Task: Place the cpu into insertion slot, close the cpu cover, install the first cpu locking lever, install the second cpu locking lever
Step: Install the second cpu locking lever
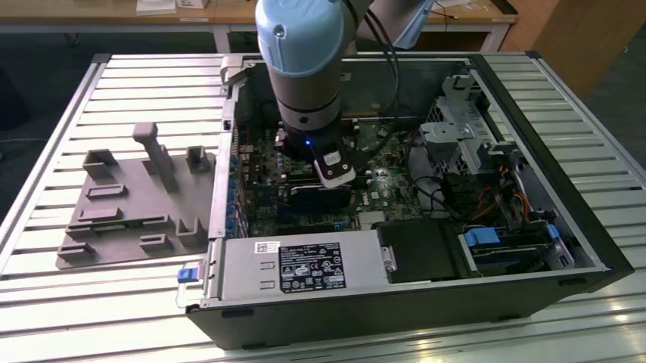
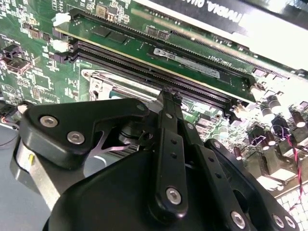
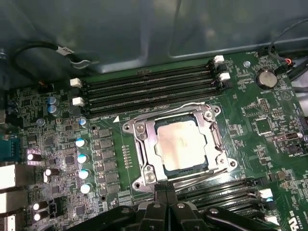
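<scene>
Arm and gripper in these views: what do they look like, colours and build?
The arm is a thick grey tube with a light blue joint cap, a black cable alongside it and a small blue light low on the wrist. The gripper is black, with flat linkage bars fastened by silver screws and slim black fingers.

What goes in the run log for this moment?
chip: seated in socket | cover frame: closed over chip | end effector: fingers together, at socket edge | arm: inside the computer case

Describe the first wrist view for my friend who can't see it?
A shiny square cpu sits in its slot on a green circuit board, with the silver cpu cover closed around it. The black gripper hovers at the socket's edge.
</scene>
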`<state>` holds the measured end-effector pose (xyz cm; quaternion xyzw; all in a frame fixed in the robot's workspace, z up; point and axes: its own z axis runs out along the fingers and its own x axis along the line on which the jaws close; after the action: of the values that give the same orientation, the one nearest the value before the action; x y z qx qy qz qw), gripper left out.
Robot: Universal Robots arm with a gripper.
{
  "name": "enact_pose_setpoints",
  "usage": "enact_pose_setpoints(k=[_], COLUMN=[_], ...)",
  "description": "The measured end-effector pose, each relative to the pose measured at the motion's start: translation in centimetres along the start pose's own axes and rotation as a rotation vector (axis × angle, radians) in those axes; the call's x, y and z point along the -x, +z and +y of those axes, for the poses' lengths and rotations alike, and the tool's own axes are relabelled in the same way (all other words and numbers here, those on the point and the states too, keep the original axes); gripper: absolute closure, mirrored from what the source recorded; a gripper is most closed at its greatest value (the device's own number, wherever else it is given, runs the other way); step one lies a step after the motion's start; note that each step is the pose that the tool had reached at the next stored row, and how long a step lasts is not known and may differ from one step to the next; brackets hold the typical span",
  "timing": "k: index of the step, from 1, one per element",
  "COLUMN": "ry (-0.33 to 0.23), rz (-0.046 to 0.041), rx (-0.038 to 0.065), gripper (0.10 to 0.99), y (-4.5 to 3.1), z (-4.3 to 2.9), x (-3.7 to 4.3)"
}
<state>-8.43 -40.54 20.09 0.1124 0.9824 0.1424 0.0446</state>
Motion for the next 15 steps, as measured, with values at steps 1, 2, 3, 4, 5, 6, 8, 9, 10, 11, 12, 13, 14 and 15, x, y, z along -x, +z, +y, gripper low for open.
enact_pose_setpoints(k=[1,2,3,4,5,6,8,9,10,11,12,13,14,15], ry=[0.001,0.001,0.002,0.002,0.003,0.004,0.006,0.006,0.007,0.007,0.008,0.008,0.008,0.008], rz=[0.0008,0.0018,0.0028,0.0040,0.0054,0.0067,0.0092,0.0103,0.0113,0.0122,0.0129,0.0132,0.0134,0.0137], rx=[0.004,0.009,0.014,0.019,0.025,0.032,0.043,0.048,0.053,0.057,0.060,0.062,0.063,0.064], gripper=[0.984,0.984,0.984,0.984,0.984,0.984,0.984,0.984,0.984,0.984,0.984,0.984,0.984,0.984], y=[0.00,-0.01,-0.03,-0.06,-0.08,-0.08,-0.03,0.02,0.07,0.13,0.20,0.26,0.31,0.35], z=[-0.12,-0.28,-0.44,-0.59,-0.71,-0.81,-0.97,-1.04,-1.09,-1.13,-1.17,-1.20,-1.25,-1.30], x=[0.02,0.06,0.10,0.13,0.16,0.17,0.14,0.09,0.04,-0.03,-0.12,-0.22,-0.34,-0.48])
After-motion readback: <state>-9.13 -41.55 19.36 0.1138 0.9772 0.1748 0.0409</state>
